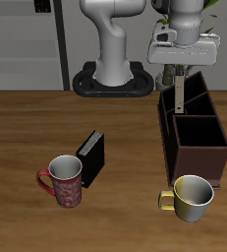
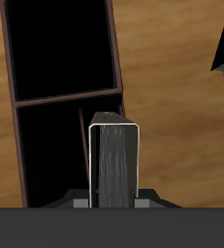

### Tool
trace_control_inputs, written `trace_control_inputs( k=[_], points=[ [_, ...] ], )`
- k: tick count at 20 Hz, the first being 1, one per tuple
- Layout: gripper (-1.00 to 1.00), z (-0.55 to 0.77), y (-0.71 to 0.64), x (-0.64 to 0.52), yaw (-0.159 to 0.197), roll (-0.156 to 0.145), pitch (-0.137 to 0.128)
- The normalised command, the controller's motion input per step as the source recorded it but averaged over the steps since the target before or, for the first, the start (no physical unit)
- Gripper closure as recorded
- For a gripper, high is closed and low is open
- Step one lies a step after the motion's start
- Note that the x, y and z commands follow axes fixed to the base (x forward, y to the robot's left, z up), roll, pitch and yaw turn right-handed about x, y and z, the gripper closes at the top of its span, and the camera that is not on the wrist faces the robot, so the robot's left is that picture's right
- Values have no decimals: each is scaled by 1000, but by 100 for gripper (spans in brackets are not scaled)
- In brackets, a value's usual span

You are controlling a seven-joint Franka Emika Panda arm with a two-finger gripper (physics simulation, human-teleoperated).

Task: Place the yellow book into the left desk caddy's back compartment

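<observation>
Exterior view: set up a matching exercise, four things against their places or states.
Things:
1. yellow book
2. black book
3. red mug
4. yellow mug

Places or states:
A. beside the red mug, farther back
B. held upright in the tool, over the left desk caddy
C. before the caddy, near the table's front edge
D. near the front edge, by the black book

Pairs: 1-B, 2-A, 3-D, 4-C
</observation>
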Motion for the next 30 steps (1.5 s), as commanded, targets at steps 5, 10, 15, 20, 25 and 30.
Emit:
trace_control_inputs(
  k=[5,10,15,20,25,30],
  points=[
    [100,-7,152,133,-3,26,22],
    [100,-69,262,189,-1,29,28],
    [100,-97,302,83,1,46,41],
    [100,-127,135,25,4,24,30],
    [100,-87,174,28,-20,8,34],
    [100,-50,119,112,16,29,13]
  ],
)
